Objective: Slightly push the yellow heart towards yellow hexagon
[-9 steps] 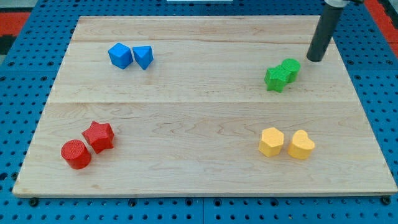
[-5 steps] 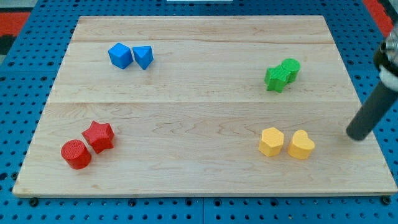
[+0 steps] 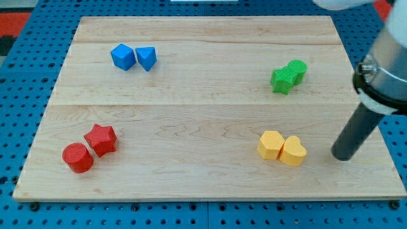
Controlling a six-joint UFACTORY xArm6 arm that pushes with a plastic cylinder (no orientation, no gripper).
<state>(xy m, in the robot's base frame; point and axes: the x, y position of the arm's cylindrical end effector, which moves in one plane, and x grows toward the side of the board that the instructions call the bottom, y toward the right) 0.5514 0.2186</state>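
Observation:
The yellow heart (image 3: 293,151) lies near the board's lower right, touching the yellow hexagon (image 3: 271,144) on its left. My tip (image 3: 341,157) rests on the board to the right of the heart, a short gap away from it. The dark rod rises from the tip toward the view's upper right.
A green star (image 3: 282,80) and a green cylinder (image 3: 297,69) sit together at the upper right. Two blue blocks (image 3: 133,57) lie at the upper left. A red star (image 3: 100,139) and a red cylinder (image 3: 77,158) lie at the lower left. The wooden board (image 3: 203,108) rests on a blue pegboard.
My tip swept from the upper right down to the heart's right side. The yellow heart and hexagon have shifted left, and the heart now presses against the hexagon.

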